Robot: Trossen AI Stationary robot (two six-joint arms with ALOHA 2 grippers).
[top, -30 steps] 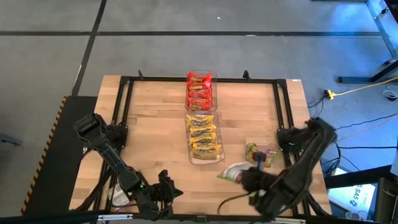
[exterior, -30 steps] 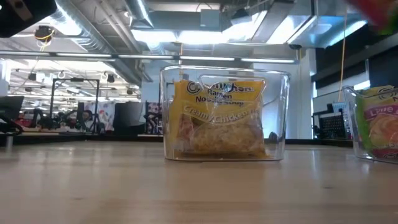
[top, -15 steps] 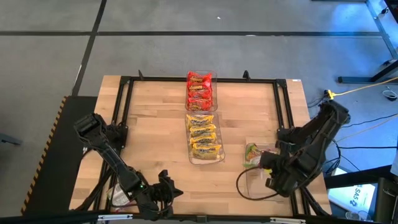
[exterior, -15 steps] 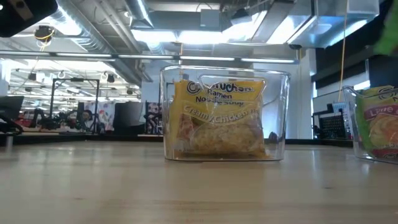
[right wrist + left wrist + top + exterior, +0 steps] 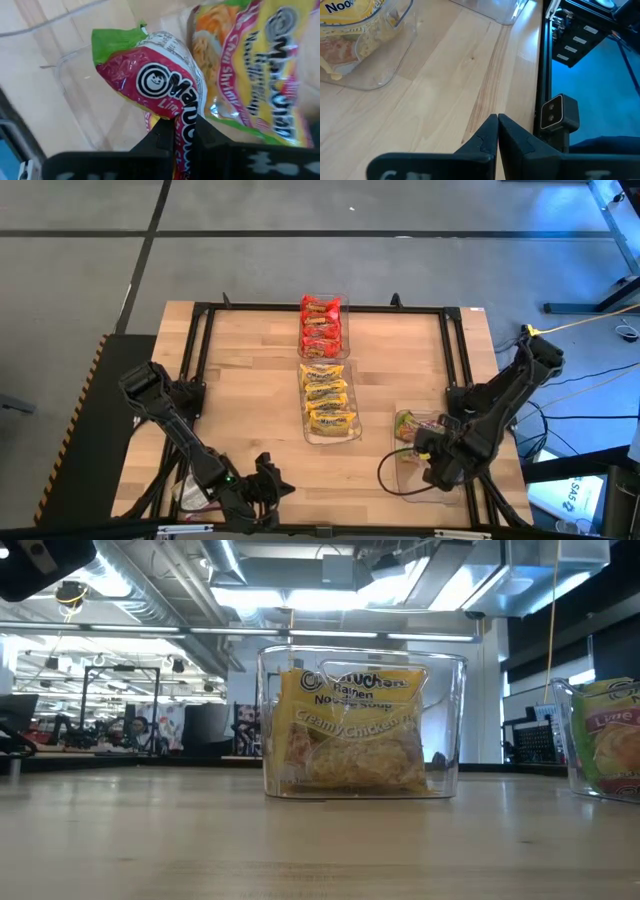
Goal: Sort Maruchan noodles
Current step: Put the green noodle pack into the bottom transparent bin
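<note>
spanning most of the high view, a wooden table edged by a black frame is recorded. three clear bins are set on it: a far bin filled with red packets, a middle bin filled with yellow packets, and a right-hand bin near the table's right front corner. in the low view the middle bin is seen with a yellow "creamy chicken" packet standing inside it, and the right-hand bin is cut off at the edge.

the right gripper is positioned over the right-hand bin. in its wrist view the fingers are clamped on a green/pink packet, which is held above the bin's open interior, beside a yellow/pink packet already lying inside.

the left gripper is parked at the table's front edge, left of centre; its fingers are pressed together with nothing between them.
</note>
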